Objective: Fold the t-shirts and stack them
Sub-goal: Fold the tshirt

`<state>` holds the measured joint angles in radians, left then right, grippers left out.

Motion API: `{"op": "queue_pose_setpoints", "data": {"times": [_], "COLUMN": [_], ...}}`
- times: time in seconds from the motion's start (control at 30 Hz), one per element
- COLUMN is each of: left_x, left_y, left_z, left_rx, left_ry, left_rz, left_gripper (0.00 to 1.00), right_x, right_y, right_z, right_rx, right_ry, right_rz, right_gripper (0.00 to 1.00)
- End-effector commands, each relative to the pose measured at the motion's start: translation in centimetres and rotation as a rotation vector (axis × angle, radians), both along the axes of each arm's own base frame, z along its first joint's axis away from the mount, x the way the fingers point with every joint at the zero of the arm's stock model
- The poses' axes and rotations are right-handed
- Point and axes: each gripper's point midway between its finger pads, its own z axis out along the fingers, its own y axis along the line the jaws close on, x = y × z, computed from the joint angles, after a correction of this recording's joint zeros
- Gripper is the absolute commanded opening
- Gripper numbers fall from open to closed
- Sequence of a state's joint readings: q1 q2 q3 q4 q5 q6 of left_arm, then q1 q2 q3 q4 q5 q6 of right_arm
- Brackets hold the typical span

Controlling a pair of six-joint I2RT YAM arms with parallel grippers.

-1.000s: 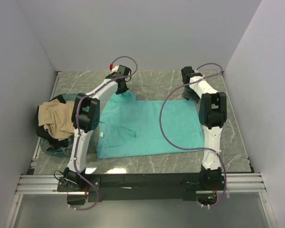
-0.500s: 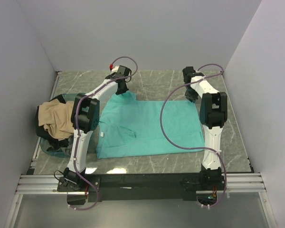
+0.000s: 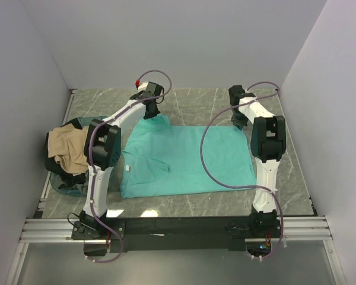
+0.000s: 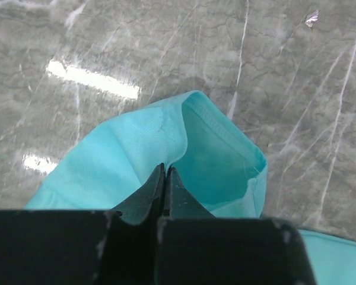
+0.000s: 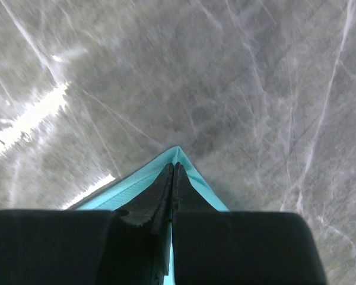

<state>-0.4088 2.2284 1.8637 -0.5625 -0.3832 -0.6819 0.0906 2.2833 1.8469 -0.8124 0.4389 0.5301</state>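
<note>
The teal t-shirt [image 3: 184,157] lies spread flat on the grey marbled desk [image 3: 285,178], taking up most of the middle, with its small white label [image 3: 129,168] showing at its left edge.

The left claw [image 3: 151,113] is at the shirt's far left corner. Its fingers are pressed fully together, and a fold of the teal cloth [image 4: 124,148] is pinched between them. In the left wrist view, the cloth bunches up around the left claw [image 4: 165,172] and a hemmed edge curls open just past the tips (a sleeve or a hem, it is hard to say which).

The right claw [image 3: 238,122] is at the shirt's far right corner. It is also closed tight, and the pointed corner of the shirt [image 5: 143,178] is caught between its fingers. The very tip of that corner pokes out beyond the right claw [image 5: 172,169] onto the bare desk.

Left of the teal shirt, well apart from both claws, a tan t-shirt [image 3: 68,148] is heaped loosely on top of dark t-shirts [image 3: 52,163]. They sit in a see-through bluish tub [image 3: 71,189], and the tan cloth spills over its rim.
</note>
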Motion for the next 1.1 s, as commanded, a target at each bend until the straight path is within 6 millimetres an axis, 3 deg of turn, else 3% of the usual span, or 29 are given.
{"op": "queue_pose_setpoints", "data": {"times": [0.0, 0.3, 0.53, 0.6, 0.63, 0.8, 0.83, 1.07], "left_x": [-0.4, -3.1, -5.8, -6.9, -7.3, -10.1, -10.5, -14.1], "left_y": [-0.1, 0.2, 0.5, 0.6, 0.7, 0.8, 0.9, 1.3], "left_z": [3.7, 3.6, 5.3, 4.8, 5.6, 5.5, 6.3, 6.0], "left_rx": [-0.026, -0.025, -0.038, -0.037, -0.048, -0.050, -0.058, -0.056], "left_ry": [-0.074, -0.052, -0.079, -0.066, -0.081, -0.080, -0.096, -0.088], "left_rz": [0.036, 0.059, 0.074, 0.078, 0.079, 0.080, 0.083, 0.085], "left_gripper": [0.00, 0.00, 0.00, 0.00, 0.00, 0.00, 0.00, 0.00], "right_x": [0.1, -1.9, -3.6, -3.9, -4.4, -5.5, -5.9, -7.0], "right_y": [-0.4, 0.0, 0.4, 0.7, 0.7, 0.4, 0.4, 0.5], "right_z": [3.5, 4.7, 6.4, 6.5, 6.7, 7.3, 7.5, 8.3], "right_rx": [0.005, 0.035, 0.037, 0.046, 0.045, 0.030, 0.029, 0.042], "right_ry": [-0.096, -0.152, -0.204, -0.216, -0.220, -0.235, -0.237, -0.263], "right_rz": [-0.017, 0.005, 0.022, 0.027, 0.028, 0.017, 0.015, 0.021], "right_gripper": [0.00, 0.00, 0.00, 0.00, 0.00, 0.00, 0.00, 0.00]}}
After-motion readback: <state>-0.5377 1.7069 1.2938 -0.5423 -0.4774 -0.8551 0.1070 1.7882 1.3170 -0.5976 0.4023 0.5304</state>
